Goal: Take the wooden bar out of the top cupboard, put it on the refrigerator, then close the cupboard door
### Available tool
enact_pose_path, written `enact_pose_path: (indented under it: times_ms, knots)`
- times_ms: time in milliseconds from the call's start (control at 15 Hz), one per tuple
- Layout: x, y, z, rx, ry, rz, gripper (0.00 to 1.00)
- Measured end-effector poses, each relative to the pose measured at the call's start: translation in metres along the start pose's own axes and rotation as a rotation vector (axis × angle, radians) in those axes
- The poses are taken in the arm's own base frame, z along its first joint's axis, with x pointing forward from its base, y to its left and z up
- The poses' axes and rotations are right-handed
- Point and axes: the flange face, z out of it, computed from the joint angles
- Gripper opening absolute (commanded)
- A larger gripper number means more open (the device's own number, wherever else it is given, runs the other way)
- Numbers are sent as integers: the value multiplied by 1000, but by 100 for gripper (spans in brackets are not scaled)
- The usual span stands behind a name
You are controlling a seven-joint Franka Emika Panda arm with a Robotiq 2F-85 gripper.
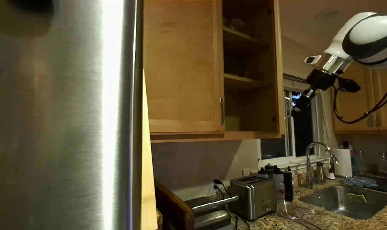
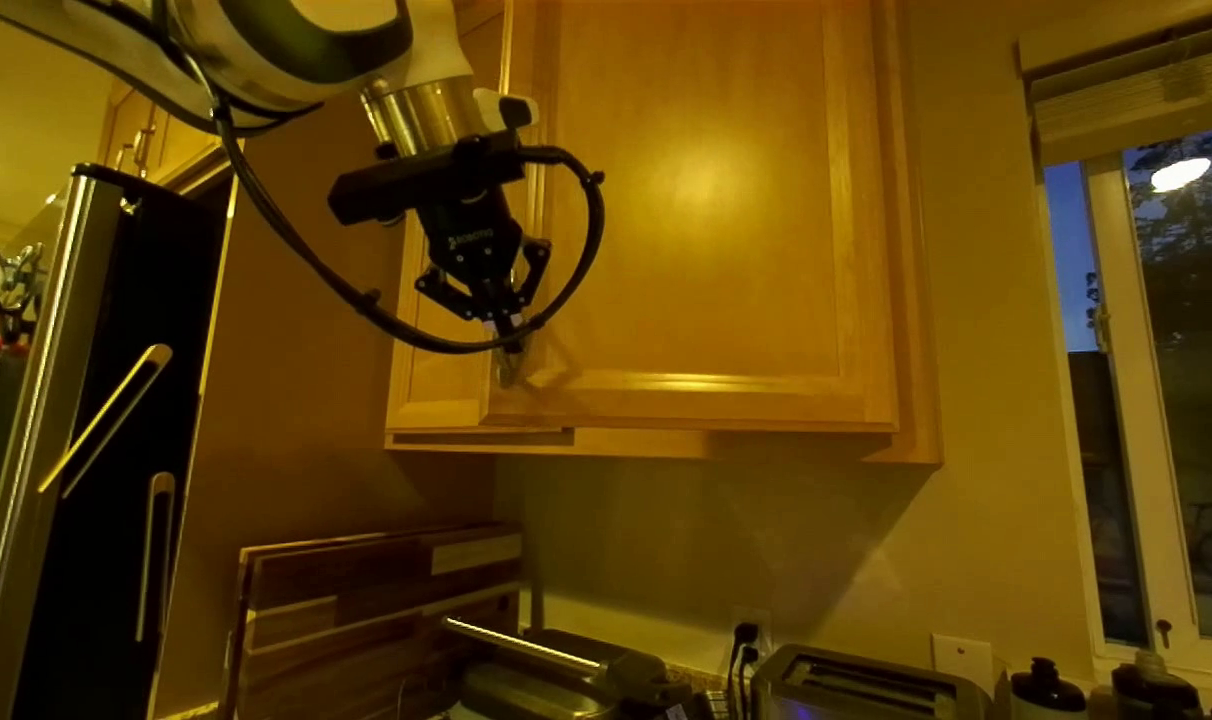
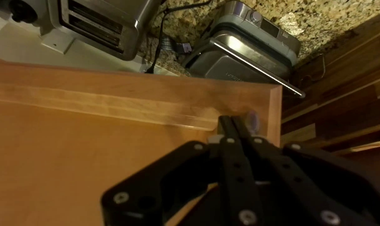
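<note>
My gripper (image 2: pixel 512 345) is shut, its fingertips together beside the metal handle (image 2: pixel 507 370) on the outer face of the cupboard door (image 2: pixel 706 200). In the wrist view the gripper (image 3: pixel 230 121) is close to that face, with the blurred handle (image 3: pixel 253 122) just to its right; contact cannot be told. An exterior view shows the top cupboard (image 1: pixel 247 135) uncovered, shelves visible, the gripper (image 1: pixel 294 111) to its right. Two slim pale wooden pieces hang on the refrigerator's (image 2: pixel 76 600) dark side, one tilted (image 2: pixel 106 420), one near vertical (image 2: pixel 154 555); which is the wooden bar cannot be told.
The neighbouring cupboard panel (image 1: pixel 180 64) is closed. Below are a toaster (image 1: pixel 252 198), a steel appliance (image 3: pixel 240 53) with a long bar handle, and cutting boards (image 2: pixel 376 610). A faucet (image 1: pixel 309 163) and window (image 2: pixel 1116 400) lie further right. A black cable loops beside the wrist.
</note>
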Motion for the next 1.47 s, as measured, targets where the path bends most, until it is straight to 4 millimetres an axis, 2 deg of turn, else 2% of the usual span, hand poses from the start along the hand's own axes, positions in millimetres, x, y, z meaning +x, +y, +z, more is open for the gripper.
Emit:
enact_pose_path:
  times_ms: [267, 400, 533, 667, 800, 867, 933, 1000, 1133, 1200, 1333, 1467]
  knots:
    - [29, -30, 17, 28, 8, -78, 4]
    - [33, -34, 23, 28, 5, -88, 4]
    - [27, -28, 25, 15, -8, -63, 4]
    - [7, -11, 28, -22, -43, 6, 4]
    - [-30, 18, 34, -73, -104, 91, 4]
    - [-53, 34, 36, -95, -136, 139, 29]
    - [-77, 50, 37, -116, -165, 188, 29]
    - [-98, 64, 35, -138, -188, 231, 34]
    - [-128, 83, 27, -180, -220, 290, 47]
    - [-139, 90, 21, -206, -230, 311, 29]
    - [-167, 108, 1, -275, -247, 358, 42]
    - [-180, 115, -9, -297, -247, 385, 47]
